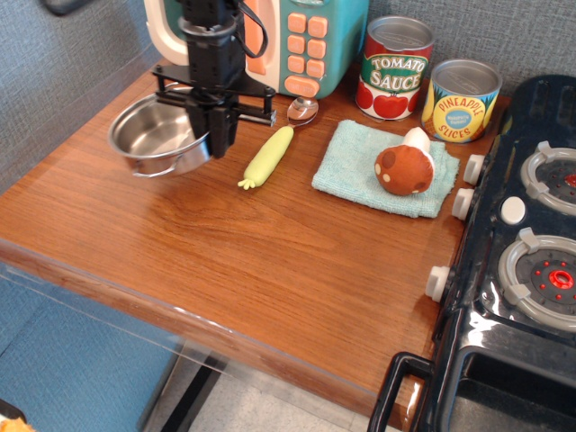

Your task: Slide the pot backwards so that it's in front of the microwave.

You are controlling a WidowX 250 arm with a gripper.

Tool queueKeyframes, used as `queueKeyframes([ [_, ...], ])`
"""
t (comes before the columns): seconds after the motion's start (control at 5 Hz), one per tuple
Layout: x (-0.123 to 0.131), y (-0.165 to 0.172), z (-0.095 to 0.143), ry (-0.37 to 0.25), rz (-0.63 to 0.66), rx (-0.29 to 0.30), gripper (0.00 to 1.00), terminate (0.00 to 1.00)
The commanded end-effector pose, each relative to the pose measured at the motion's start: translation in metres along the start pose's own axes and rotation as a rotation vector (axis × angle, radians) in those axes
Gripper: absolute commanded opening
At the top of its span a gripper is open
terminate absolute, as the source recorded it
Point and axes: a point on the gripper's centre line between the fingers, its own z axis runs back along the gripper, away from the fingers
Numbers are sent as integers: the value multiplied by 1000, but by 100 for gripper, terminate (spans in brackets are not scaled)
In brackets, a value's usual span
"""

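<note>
Steel pot [155, 137], rim clenched by tool [216, 137], near table's left edge [63, 171].

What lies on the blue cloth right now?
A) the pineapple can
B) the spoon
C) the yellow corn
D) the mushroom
D: the brown mushroom rests on the blue cloth; the corn lies on bare wood to the cloth's left.
</note>
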Motion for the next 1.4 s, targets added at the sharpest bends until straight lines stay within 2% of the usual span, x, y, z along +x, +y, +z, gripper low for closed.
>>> queueKeyframes([
  [0.0, 40, 44, -13, 25, 96, 93, 0, 0],
  [0.2, 45, 52, -13, 3, 107, 124, 0, 0],
  [0.4, 46, 61, -11, -79, 103, 130, 0, 0],
  [0.6, 45, 61, -9, -111, 90, 113, 0, 0],
  [0.8, 45, 58, -4, -128, 50, 83, 100, 0],
  [1.2, 44, 52, 9, -137, -10, 82, 100, 0],
])
